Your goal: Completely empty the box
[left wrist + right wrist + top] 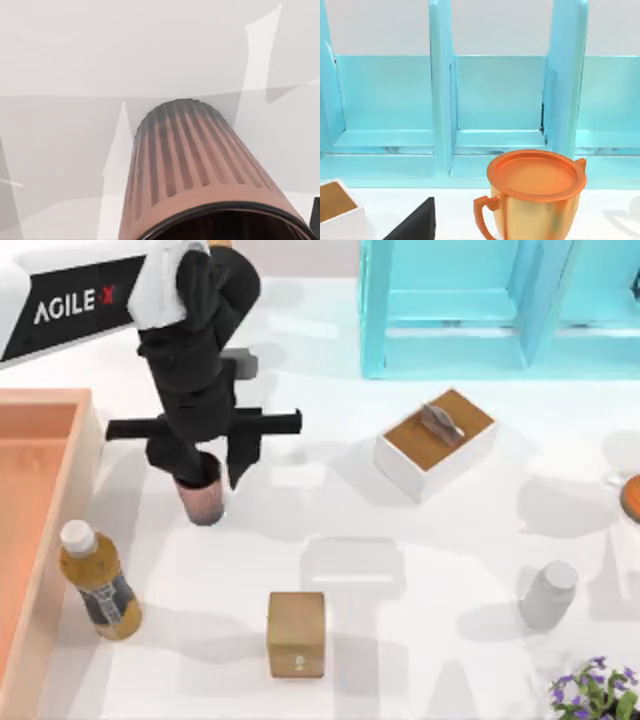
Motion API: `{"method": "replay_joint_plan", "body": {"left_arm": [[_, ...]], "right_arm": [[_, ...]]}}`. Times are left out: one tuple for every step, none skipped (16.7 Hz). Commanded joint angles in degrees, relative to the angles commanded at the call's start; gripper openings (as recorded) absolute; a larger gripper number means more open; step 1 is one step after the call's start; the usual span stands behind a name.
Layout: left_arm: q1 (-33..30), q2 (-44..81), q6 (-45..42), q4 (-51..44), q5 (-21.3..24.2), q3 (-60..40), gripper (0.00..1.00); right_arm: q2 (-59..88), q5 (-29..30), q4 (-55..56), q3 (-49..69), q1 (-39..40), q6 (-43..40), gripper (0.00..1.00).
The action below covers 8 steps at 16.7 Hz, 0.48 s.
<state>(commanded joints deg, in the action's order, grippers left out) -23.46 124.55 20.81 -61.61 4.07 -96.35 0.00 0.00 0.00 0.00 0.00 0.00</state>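
Observation:
The box (78,455), a shallow salmon-orange bin with thick pale walls, lies at the table's left edge, and the part of its floor that shows is bare. Right of it, my left gripper (208,478) reaches down over a ribbed pinkish-brown cup (204,502) and is open at its rim. The cup (190,165) stands upright with its base at the white table. A tea bottle with a white cap (98,582) stands on the table just outside the box's right wall. A black part of my right gripper (415,222) shows near a teal shelf.
A brown cube (296,633) sits at front centre. A white box with brown top and grey handle (436,440) lies right of centre. A teal shelf (480,300) spans the back right. A pale bottle (548,595), an orange lidded cup (535,195) and flowers (595,692) stand at the right.

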Motion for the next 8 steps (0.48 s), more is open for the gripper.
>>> {"method": "replay_joint_plan", "body": {"left_arm": [[0.0,0.0,0.0,0.0,0.0,0.0,0.68],[0.0,0.0,0.0,0.0,0.0,0.0,0.75],[0.0,0.0,0.0,0.0,0.0,0.0,0.83],[0.0,0.0,0.0,0.0,0.0,0.0,0.9],[0.0,0.0,0.0,0.0,0.0,0.0,0.98],[0.0,0.0,0.0,0.0,0.0,0.0,1.0],[0.0,0.0,0.0,0.0,0.0,0.0,1.0],[0.0,0.0,0.0,0.0,0.0,0.0,1.0]], "right_arm": [[0.0,0.0,0.0,0.0,0.0,0.0,1.0],[0.0,0.0,0.0,0.0,0.0,0.0,1.0],[0.0,0.0,0.0,0.0,0.0,0.0,1.0],[0.0,0.0,0.0,0.0,0.0,0.0,1.0],[0.0,0.0,0.0,0.0,0.0,0.0,1.0],[0.0,0.0,0.0,0.0,0.0,0.0,1.0],[0.0,0.0,0.0,0.0,0.0,0.0,1.0],[0.0,0.0,0.0,0.0,0.0,0.0,1.0]]}}
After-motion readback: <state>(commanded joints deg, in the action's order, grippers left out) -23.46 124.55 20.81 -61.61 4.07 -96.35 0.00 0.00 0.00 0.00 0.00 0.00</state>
